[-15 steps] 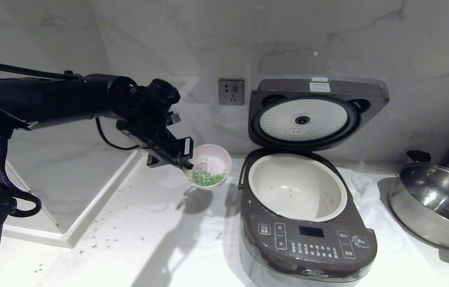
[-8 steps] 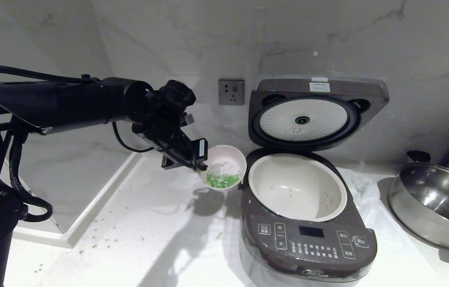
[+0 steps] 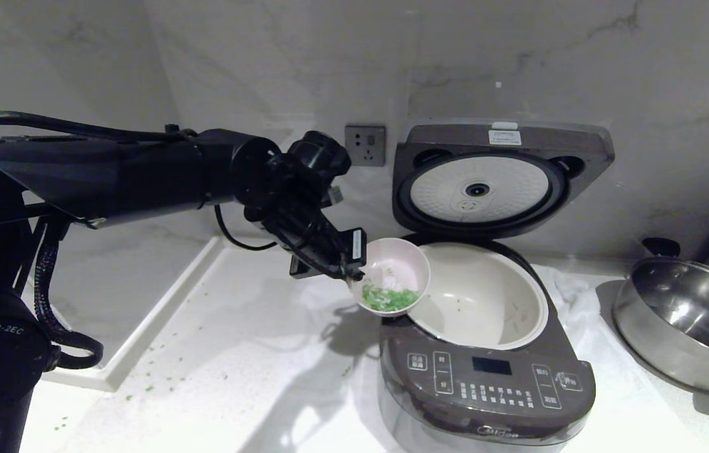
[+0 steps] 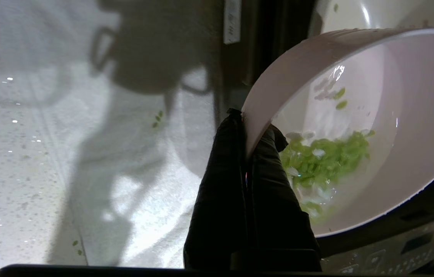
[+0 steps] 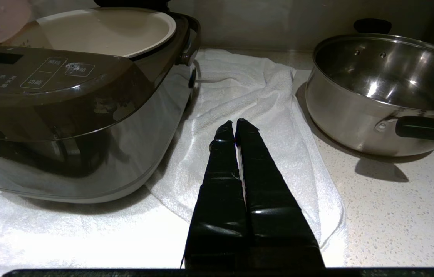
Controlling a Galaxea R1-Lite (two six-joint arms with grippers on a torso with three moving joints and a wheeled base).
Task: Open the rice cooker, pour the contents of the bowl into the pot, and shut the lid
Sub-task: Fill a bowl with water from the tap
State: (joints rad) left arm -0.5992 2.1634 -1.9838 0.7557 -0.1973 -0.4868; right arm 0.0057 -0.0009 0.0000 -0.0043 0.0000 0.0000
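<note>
The bowl (image 3: 392, 277) sits clamped in the left claw (image 3: 349, 272), over the pot's (image 3: 486, 296) near-left rim; the steel pan (image 3: 681, 324) stands off to the right.

The left claw (image 4: 248, 129) pinches the rim of the tilted bowl (image 4: 413, 169), one finger inside and one outside. Green and white bits (image 4: 322, 157) lie heaped in the bowl's low side. The rice cooker's (image 4: 394, 246) dark front edge lies under it, with the speckled white table (image 4: 28, 161) beyond.
</note>
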